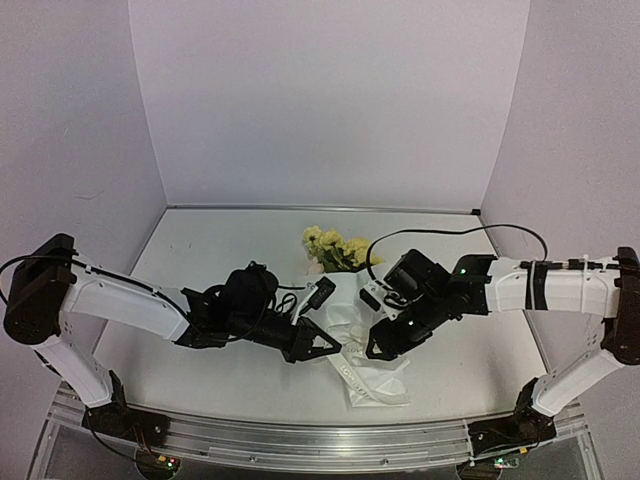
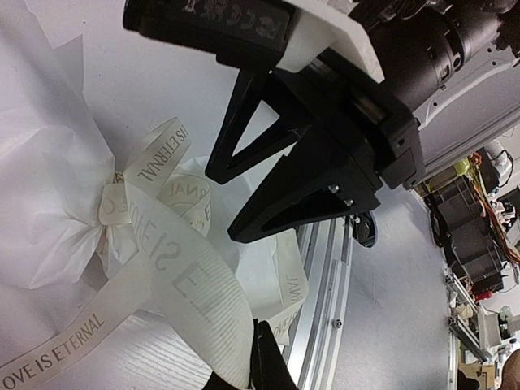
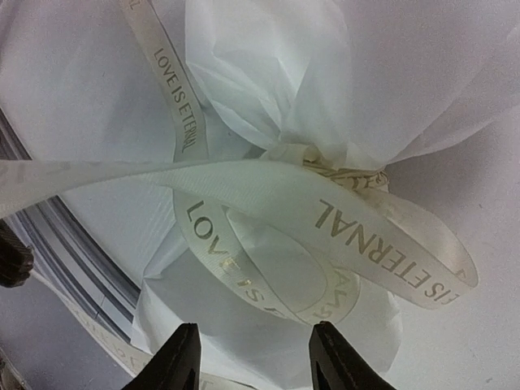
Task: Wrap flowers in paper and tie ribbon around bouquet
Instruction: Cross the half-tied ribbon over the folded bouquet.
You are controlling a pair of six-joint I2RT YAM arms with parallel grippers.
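Note:
The bouquet lies on the table between the arms, with yellow flowers (image 1: 335,250) at its far end and white paper (image 1: 378,380) wrapped round the stems. A cream ribbon (image 3: 325,213) printed "LOVE IS ETERNAL" is knotted about the gathered paper (image 3: 268,65), and its loops and tails lie loose. My left gripper (image 2: 258,361) is shut on one ribbon (image 2: 191,284) tail, left of the bouquet (image 1: 352,312). My right gripper (image 3: 253,357) hovers open just above a ribbon loop, with nothing between its fingers. In the left wrist view the right gripper (image 2: 225,203) hangs over the ribbon.
The aluminium rail (image 2: 325,284) of the table's near edge runs close beside the bouquet's stem end. Purple walls (image 1: 330,100) enclose the back and both sides. The two arms (image 1: 130,300) meet near the middle of the table, and the right arm's black cable (image 1: 450,232) arches over it.

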